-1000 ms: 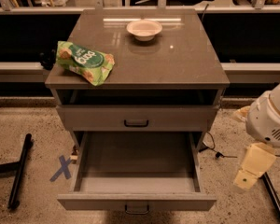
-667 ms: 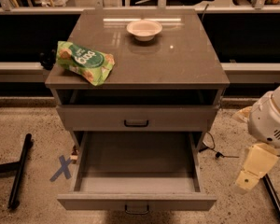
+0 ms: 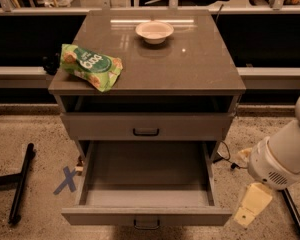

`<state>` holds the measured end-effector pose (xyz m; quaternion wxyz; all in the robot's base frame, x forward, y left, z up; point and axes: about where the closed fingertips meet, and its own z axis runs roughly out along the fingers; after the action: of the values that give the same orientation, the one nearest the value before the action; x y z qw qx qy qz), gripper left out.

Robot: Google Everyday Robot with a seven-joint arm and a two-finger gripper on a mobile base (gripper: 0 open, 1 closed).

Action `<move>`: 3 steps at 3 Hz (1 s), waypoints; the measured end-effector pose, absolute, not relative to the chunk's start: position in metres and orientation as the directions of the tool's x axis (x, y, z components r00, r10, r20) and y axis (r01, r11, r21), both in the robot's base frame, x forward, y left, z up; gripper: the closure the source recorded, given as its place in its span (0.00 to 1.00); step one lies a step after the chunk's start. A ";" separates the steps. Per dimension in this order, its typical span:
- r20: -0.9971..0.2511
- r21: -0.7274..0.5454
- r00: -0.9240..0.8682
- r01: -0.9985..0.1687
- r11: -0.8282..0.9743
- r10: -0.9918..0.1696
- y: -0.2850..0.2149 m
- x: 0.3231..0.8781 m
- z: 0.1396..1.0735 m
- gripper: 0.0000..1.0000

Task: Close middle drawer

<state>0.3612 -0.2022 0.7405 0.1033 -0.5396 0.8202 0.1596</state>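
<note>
Wide grey middle drawer [image 3: 146, 180] with small dark bar handle: pulled far out of the grey cabinet [image 3: 190, 69], deep tray showing. Cream gripper [image 3: 247, 214] low on the right, just beside the drawer's front corner; fully open. On top, green snack bag [image 3: 90, 66] and white bowl [image 3: 154, 31].

the middle drawer [image 3: 146, 184] juts out past the worktop's front edge, its tray open from above. the gripper [image 3: 252, 205] hangs off the front right corner, just beside the drawer's right end, with open floor between them. on the worktop [image 3: 195, 69], a green bag [image 3: 90, 66] crowds the left edge and a bowl [image 3: 154, 31] sits near the back edge; the right half is free.
</note>
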 end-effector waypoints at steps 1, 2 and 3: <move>-0.395 0.265 -0.454 -0.889 0.374 -0.799 -0.192 0.351 0.651 0.00; -0.420 0.342 -0.492 -0.864 0.369 -0.763 -0.182 0.344 0.599 0.00; -0.420 0.356 -0.498 -0.859 0.367 -0.759 -0.181 0.343 0.592 0.00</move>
<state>0.3427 -0.1812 0.5922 0.0923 -0.4925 0.8215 0.2719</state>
